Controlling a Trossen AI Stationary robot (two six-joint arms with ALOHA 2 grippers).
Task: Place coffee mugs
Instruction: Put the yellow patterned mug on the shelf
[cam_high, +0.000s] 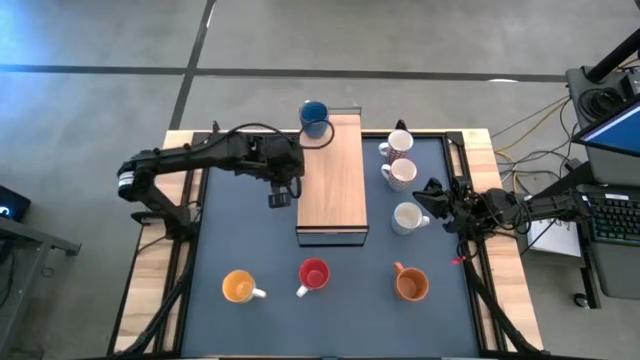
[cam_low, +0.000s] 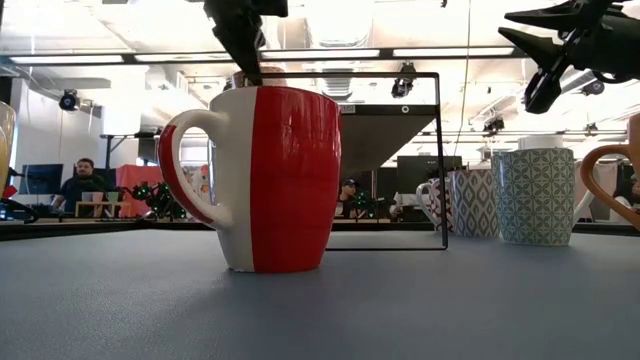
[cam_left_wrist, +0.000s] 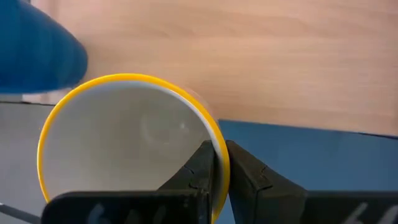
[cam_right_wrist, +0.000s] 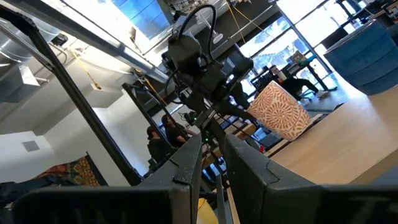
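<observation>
My left gripper (cam_left_wrist: 221, 155) is shut on a white mug with an orange-red pattern (cam_right_wrist: 283, 112) and a yellow rim, at the left edge of the long wood board (cam_high: 335, 180). My arm hides that mug in the high view. A blue mug (cam_high: 314, 115) stands on the board's far end. Three white mugs (cam_high: 398, 172) stand right of the board. The yellow-orange (cam_high: 238, 287), red (cam_high: 314, 275) and brown-orange (cam_high: 411, 285) mugs stand in a near row. My right gripper (cam_high: 435, 200) waits by the nearest white mug (cam_high: 407, 217), its fingers almost together, holding nothing. My left gripper pinches the patterned mug by its yellow rim (cam_left_wrist: 219, 140), one finger (cam_left_wrist: 196, 168) inside the mug and the other (cam_left_wrist: 249, 171) outside. The fingers come from above, pointing down. The mug hangs below them, slightly tilted, and looks lifted clear beside the board's left edge.
A dark mat (cam_high: 240, 230) covers the table, with bare room left of the board and between the board and the near row of mugs. Cables and a keyboard (cam_high: 610, 215) lie beyond the right edge. People sit in the room beyond the table (cam_low: 80, 185).
</observation>
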